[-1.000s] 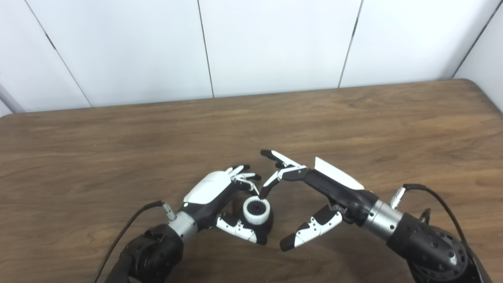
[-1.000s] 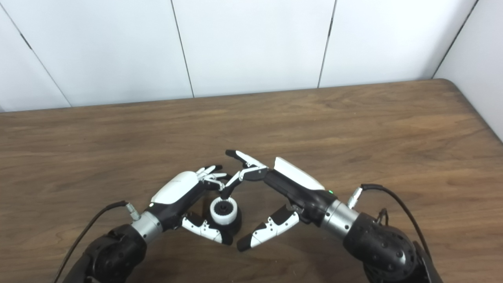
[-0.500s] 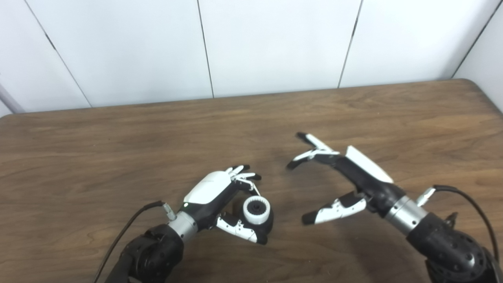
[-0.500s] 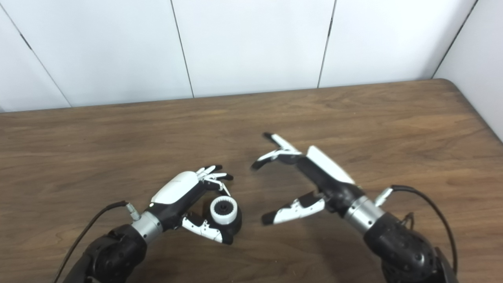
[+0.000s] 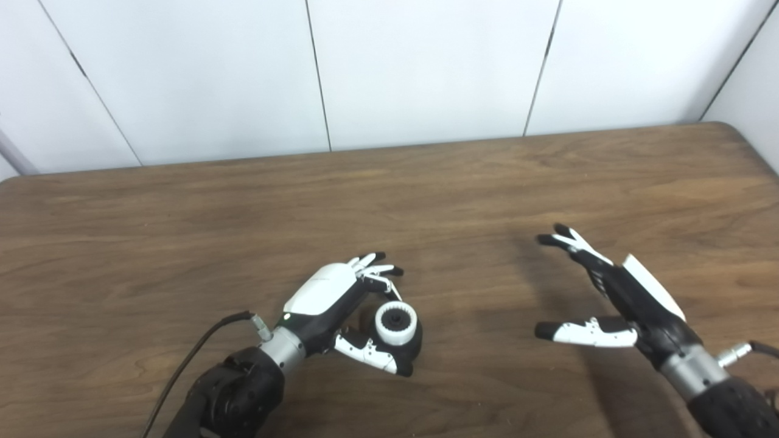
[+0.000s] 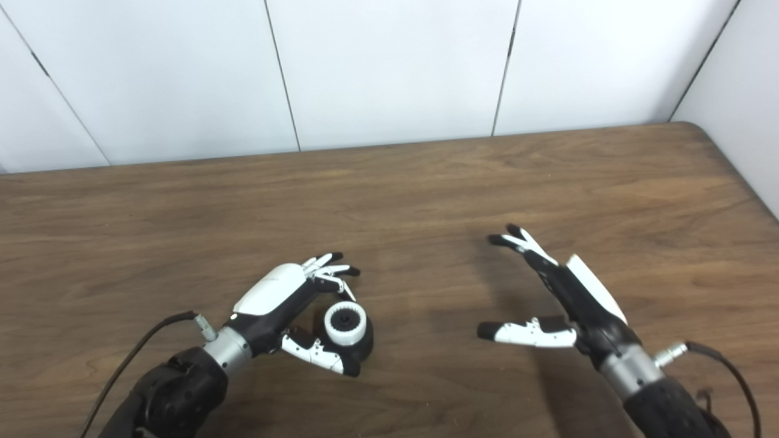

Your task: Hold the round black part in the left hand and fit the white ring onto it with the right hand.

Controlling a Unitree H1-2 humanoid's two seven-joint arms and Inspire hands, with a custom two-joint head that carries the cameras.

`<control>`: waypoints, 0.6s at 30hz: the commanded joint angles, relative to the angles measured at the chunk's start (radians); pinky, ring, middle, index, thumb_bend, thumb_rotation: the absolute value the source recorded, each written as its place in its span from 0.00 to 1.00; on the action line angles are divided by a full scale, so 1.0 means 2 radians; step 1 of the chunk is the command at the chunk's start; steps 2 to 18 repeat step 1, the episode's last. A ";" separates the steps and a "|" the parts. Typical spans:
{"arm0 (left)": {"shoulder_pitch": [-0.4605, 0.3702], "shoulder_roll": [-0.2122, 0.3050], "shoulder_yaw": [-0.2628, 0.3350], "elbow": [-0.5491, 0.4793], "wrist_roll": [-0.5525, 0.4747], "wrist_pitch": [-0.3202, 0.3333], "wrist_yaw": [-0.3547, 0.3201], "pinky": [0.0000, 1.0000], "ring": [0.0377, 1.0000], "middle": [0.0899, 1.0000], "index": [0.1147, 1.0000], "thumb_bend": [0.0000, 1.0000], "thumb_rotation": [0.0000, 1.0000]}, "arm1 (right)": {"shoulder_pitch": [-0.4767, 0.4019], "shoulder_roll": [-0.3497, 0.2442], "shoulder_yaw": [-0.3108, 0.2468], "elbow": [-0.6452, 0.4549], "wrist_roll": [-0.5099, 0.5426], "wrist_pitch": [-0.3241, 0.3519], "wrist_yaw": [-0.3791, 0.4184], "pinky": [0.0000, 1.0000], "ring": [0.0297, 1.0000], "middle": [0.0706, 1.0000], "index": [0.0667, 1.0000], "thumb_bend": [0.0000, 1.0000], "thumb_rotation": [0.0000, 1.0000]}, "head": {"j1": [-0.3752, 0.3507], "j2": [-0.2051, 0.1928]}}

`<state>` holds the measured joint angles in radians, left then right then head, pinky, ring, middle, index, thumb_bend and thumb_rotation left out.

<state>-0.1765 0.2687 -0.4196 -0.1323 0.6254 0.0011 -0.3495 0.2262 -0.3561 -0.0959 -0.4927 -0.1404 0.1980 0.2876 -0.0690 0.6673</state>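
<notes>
Near the tabletop's front edge, the left hand [image 5: 331, 298] gripped the black part [image 5: 412, 347], ring [image 5: 395, 324] already on; the right hand [image 5: 614, 298] hung open, empty.

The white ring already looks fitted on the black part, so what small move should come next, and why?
Probably the left hand should loosen and release the round black part: the white ring sits on top, and the right hand is open, well clear.

On the table [image 5: 182, 213], the round black part [image 5: 414, 347] sits near the front, left of centre, with the ring [image 5: 395, 324] on top. The left hand [image 5: 341, 304] wraps it; the right hand [image 5: 614, 298] is well apart to the right.
</notes>
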 commanded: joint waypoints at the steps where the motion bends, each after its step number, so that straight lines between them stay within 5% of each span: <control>1: -0.005 0.008 0.001 0.009 0.008 0.004 -0.002 1.00 1.00 0.88 0.41 0.52 0.05 | 0.007 -0.002 -0.013 -0.007 0.017 -0.017 -0.012 0.98 0.99 1.00 0.92 0.73 0.43 | -0.002 -0.001; 18: -0.005 0.008 0.001 0.009 0.008 0.004 -0.002 1.00 1.00 0.88 0.41 0.52 0.05 | 0.007 -0.002 -0.013 -0.007 0.017 -0.017 -0.012 0.98 0.99 1.00 0.92 0.73 0.43 | -0.002 -0.001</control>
